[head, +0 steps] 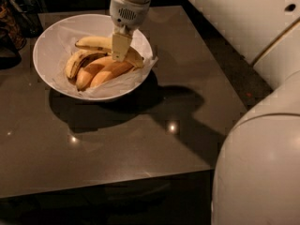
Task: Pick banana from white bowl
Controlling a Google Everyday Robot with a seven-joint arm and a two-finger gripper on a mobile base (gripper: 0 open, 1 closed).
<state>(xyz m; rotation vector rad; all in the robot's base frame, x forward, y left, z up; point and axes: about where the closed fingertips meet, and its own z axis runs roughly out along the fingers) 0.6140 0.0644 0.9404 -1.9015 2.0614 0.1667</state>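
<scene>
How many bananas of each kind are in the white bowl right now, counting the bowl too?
Long pale-yellow banana: 1
Shorter bananas: 3
White bowl: 1
Total: 5
The gripper hangs over the bowl, down at the long banana's right half.

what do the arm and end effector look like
The arm is smooth white, built of bulky rounded shells with a thin tan seam between segments. The end effector, over the bowl, has a pale grey wrist with a dotted grille and a cream tip. No cables show.
</scene>
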